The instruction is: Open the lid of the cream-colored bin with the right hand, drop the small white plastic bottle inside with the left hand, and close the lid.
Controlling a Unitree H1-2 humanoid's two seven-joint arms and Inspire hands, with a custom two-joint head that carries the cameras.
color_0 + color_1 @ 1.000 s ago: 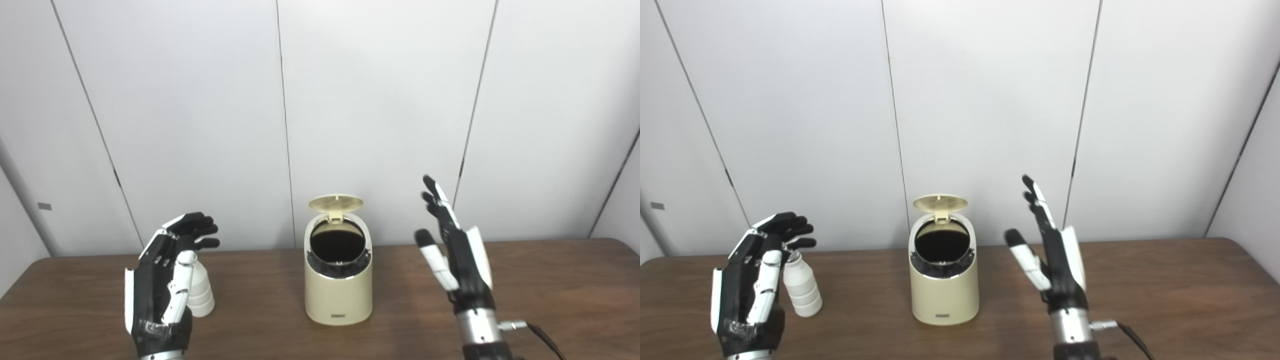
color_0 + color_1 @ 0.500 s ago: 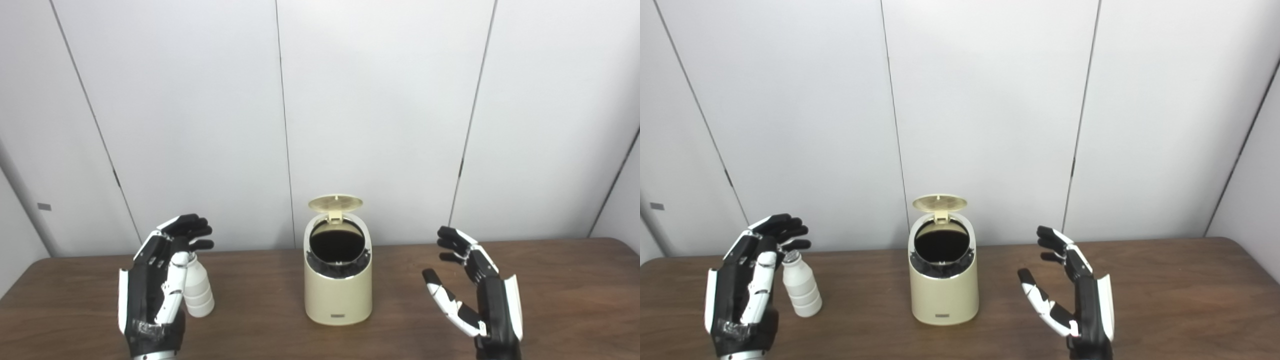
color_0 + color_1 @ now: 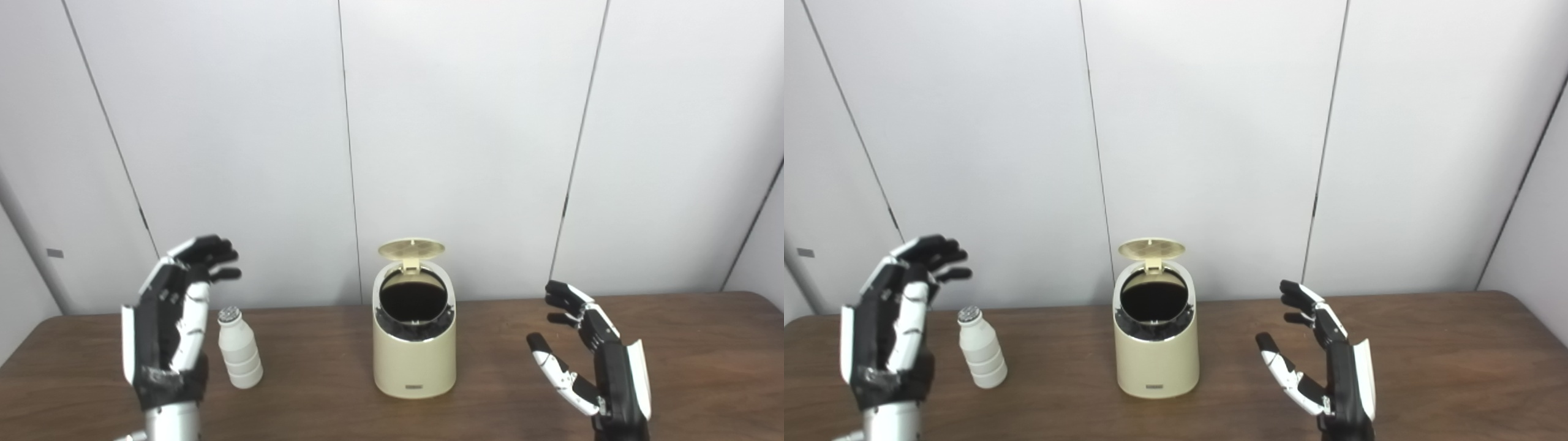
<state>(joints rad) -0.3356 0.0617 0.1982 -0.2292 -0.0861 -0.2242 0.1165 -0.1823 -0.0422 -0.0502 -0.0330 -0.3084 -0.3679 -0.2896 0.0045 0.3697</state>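
The cream-colored bin (image 3: 414,352) stands mid-table with its round lid (image 3: 411,248) tipped up at the back, showing a dark inside. A small white plastic bottle (image 3: 239,356) stands upright left of the bin. My left hand (image 3: 171,331) is raised just left of the bottle, open, fingers spread, not touching it. Low over the table, right of the bin, my right hand (image 3: 591,361) hangs open and holds nothing.
The brown wooden table (image 3: 704,343) runs across the view. White wall panels stand close behind the bin. A wide gap separates bottle and bin.
My left hand rose and drew back to the left, uncovering the bottle. My right hand dropped from a raised pose to low beside the bin. Bin and bottle did not move.
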